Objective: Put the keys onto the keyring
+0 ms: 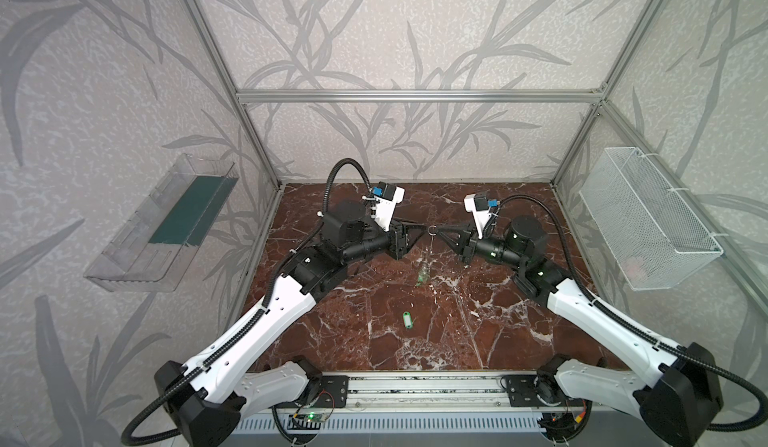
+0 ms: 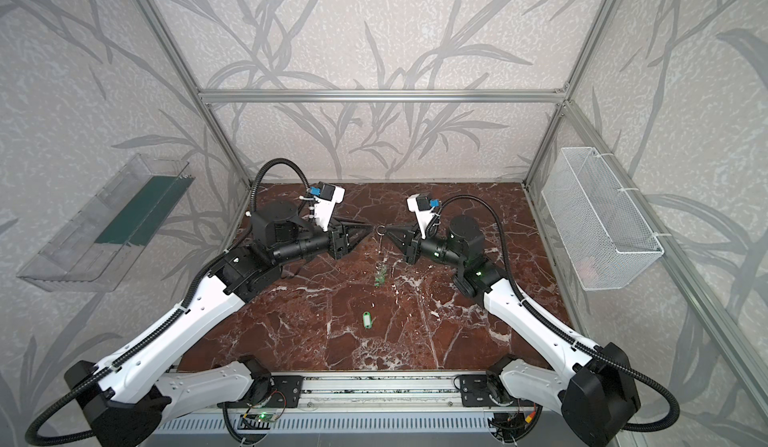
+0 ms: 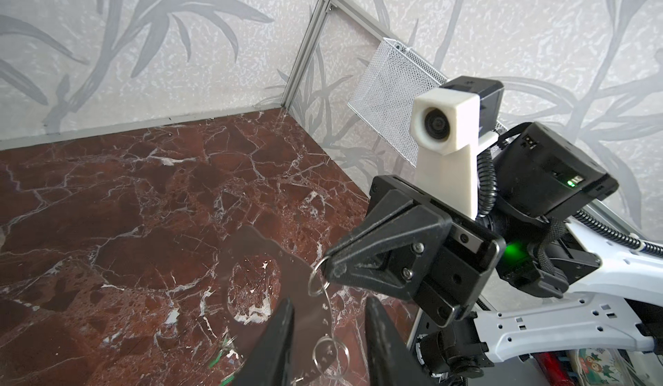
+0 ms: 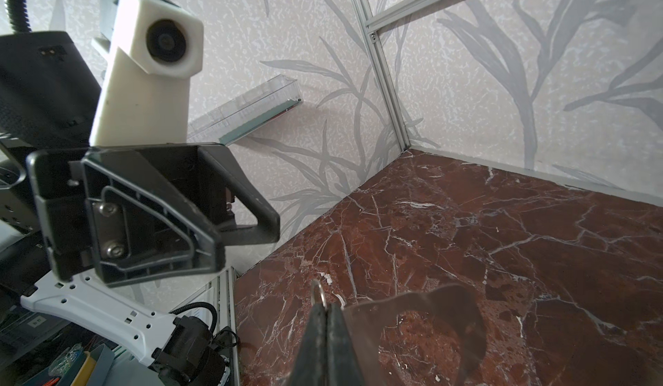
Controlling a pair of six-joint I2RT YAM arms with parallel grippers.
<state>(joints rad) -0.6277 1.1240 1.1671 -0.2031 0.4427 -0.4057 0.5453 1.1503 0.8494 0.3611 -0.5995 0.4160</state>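
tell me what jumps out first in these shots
The two arms meet tip to tip above the middle of the red marble table. There the right pincer is shut on a small metal ring, and the see-through keyring dangles from that ring. The left pincer faces it, open. Nearer the front, one green key tag lies alone on the marble.

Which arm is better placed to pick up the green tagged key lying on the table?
Left: the left gripper is open and empty; the right gripper is shut on the small ring.
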